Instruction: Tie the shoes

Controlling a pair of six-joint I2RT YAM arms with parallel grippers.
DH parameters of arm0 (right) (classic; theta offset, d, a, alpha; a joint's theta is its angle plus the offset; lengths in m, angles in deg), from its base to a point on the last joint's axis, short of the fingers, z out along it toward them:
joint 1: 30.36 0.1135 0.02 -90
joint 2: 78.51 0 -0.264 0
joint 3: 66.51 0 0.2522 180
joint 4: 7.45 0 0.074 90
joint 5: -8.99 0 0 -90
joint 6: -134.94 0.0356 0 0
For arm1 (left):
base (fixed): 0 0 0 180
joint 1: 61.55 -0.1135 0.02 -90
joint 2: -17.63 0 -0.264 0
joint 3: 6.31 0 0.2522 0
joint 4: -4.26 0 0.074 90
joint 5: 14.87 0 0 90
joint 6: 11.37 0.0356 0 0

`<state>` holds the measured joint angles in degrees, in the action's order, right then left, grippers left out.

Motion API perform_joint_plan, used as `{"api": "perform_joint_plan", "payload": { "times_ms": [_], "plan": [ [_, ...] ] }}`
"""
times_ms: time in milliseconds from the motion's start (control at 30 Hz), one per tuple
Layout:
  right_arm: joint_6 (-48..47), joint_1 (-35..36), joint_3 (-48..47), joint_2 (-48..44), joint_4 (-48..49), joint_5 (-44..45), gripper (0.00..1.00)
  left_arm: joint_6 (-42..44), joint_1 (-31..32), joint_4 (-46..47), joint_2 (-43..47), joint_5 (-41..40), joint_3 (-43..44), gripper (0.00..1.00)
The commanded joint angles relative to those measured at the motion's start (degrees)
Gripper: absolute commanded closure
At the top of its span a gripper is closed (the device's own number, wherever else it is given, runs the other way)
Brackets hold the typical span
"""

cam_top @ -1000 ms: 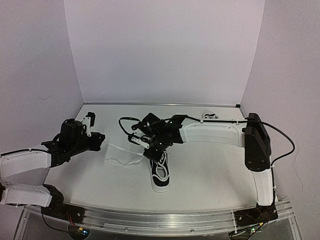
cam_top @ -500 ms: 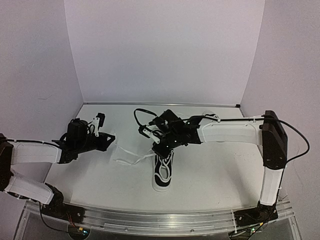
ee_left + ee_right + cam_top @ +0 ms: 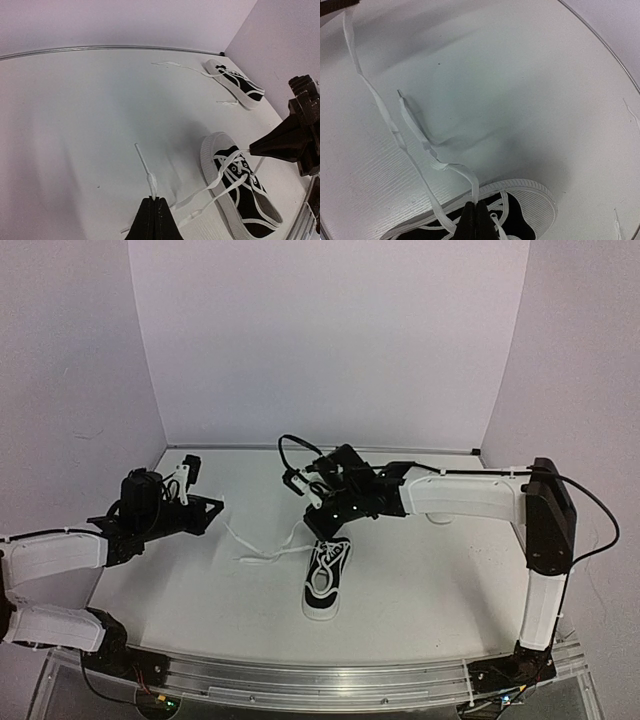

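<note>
Where it lies, near shoe [image 3: 323,585] lengthwise near-to-far, toe (white-capped) farthest.

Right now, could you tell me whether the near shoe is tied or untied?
Untied: the laces of the near shoe trail loose, one strand pinched in the left gripper, another in the right gripper; no bow shows.
</note>
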<state>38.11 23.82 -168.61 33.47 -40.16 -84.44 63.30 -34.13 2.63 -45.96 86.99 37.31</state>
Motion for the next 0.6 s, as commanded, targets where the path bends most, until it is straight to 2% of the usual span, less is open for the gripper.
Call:
{"api": "perform_joint_plan", "payload": {
  "times_ms": [0,167,333,567],
  "plan": [
    [1.1,-0.8,-0.3,-0.8,2.6,-1.6,1.0,2.1,-0.2,-10.8,1.5,-7.8,4.8,1.0],
    [-0.9,-0.7,2.6,-2.8,3.5,-4.6,1.0,5.7,-0.2,-7.3,-1.5,-1.2,6.1,1.0],
    [-1.1,-0.8,6.6,-6.3,6.2,-6.0,1.0,8.7,-0.2,0.7,-12.3,3.6,9.8,1.0],
    [-1.7,-0.8,10.6,-10.2,8.8,-5.5,1.0,9.7,-0.2,16.0,-31.6,23.8,18.4,1.0]
  ]
}}
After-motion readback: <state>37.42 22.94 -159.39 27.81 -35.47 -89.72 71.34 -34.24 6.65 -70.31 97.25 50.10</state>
